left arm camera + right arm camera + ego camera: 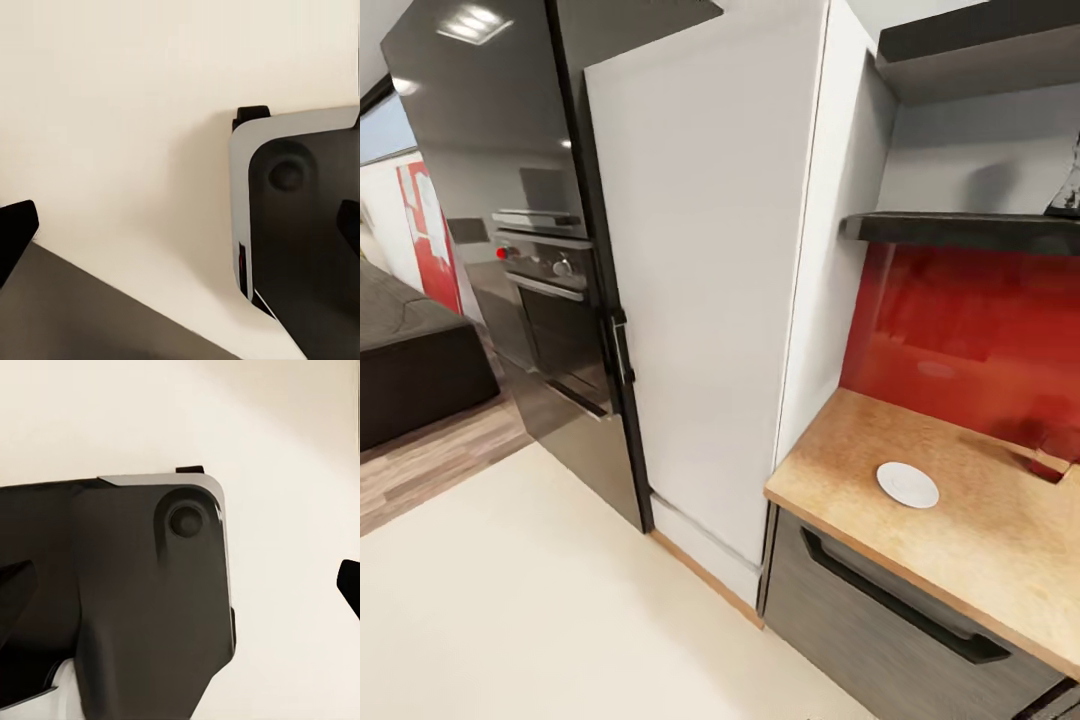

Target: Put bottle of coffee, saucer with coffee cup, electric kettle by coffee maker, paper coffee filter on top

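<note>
In the head view a round, glossy white saucer [907, 484] lies flat on the speckled, cork-like counter [1000, 540] before a shiny red backsplash [970, 330], beside a tall matte white cabinet [705, 300]. In the left wrist view the left gripper [180, 225] hangs spread, its dark fingertips [15, 232] well apart above the smooth cream floor [112, 112] and the robot's rounded dark base [300, 225]. In the right wrist view the right gripper [180, 585] is likewise spread over floor and base; the saucer is up on the counter, well apart from both.

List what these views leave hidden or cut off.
- Dark object on the shelf: cut by the head view's right edge, unidentifiable.
- Countertop: its right part runs out of frame beyond the saucer.
- Fingers: just dark tips at wrist-view edges.
</note>
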